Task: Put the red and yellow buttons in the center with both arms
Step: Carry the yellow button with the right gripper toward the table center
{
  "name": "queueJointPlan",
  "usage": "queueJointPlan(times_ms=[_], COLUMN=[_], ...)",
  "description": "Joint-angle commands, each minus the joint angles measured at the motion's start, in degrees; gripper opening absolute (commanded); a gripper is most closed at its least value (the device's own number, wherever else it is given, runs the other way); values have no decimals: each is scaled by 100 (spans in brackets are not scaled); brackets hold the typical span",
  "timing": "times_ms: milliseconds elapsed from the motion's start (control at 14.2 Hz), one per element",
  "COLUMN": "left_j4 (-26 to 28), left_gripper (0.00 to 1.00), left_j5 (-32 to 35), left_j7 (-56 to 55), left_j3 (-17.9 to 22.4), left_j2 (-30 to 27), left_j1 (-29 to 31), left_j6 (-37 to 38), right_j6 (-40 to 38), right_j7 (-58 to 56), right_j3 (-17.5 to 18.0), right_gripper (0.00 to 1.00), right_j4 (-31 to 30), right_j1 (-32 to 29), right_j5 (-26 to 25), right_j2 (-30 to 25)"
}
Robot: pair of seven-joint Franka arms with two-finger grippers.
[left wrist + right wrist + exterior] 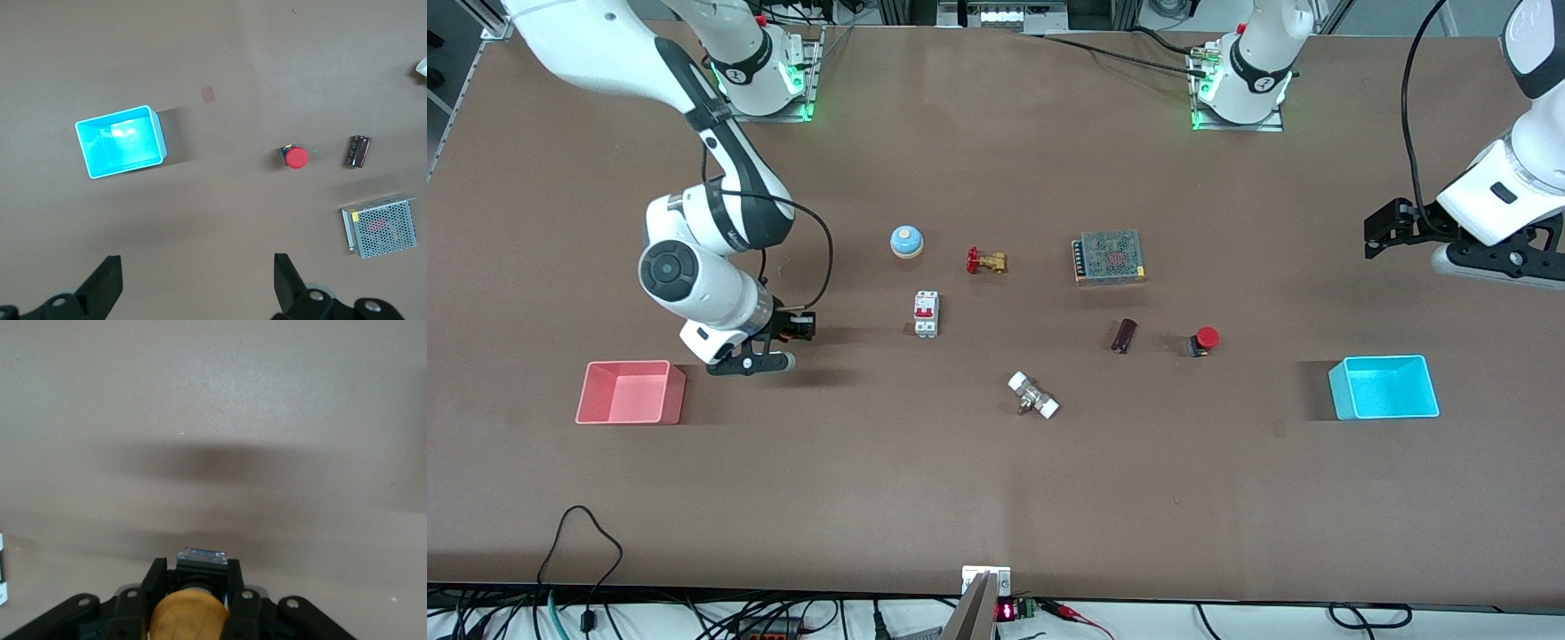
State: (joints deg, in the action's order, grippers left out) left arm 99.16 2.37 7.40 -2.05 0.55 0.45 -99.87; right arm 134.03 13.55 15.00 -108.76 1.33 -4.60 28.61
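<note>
The red button (1207, 338) stands upright on the brown tabletop, between a dark cylinder and the cyan bin; it also shows in the left wrist view (296, 158). The yellow button (189, 613) is held in my right gripper (195, 570), which is shut on its black body. That right gripper (802, 326) hangs just over the table beside the pink bin, toward the right arm's end. My left gripper (1378, 238) is open and empty, high over the table's left-arm end; its fingertips (107, 273) stand wide apart over bare table.
Pink bin (630, 391) and cyan bin (1383, 387) sit at the table's two ends. In the middle lie a blue bell (906, 241), a red-handled valve (985, 261), a white breaker (926, 314), a metal power supply (1109, 256), a dark cylinder (1124, 336) and a white-ended fitting (1033, 396).
</note>
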Motion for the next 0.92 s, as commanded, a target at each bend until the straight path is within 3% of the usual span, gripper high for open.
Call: queueJointPlan(times_ms=[0,283,565,848], left_j4=[16,7,16,-1], left_gripper=[100,100,100,100], left_j5=[-61,-70,-70,-88], left_j7=[112,77,60,51], left_j3=[-68,-68,-68,-77], left_j2=[-90,-90,-72,-64], left_j1=[104,104,104,87], left_j6=[117,161,153,144], right_j6=[228,290,290,299], right_j7=[86,86,86,86], right_j3=[3,3,3,3], right_gripper=[0,0,8,21], right_j4=[4,4,4,4], right_j1=[-1,-1,-10,-10], right_j5=[-163,-226,-226,-226], right_j2=[127,224,242,268])
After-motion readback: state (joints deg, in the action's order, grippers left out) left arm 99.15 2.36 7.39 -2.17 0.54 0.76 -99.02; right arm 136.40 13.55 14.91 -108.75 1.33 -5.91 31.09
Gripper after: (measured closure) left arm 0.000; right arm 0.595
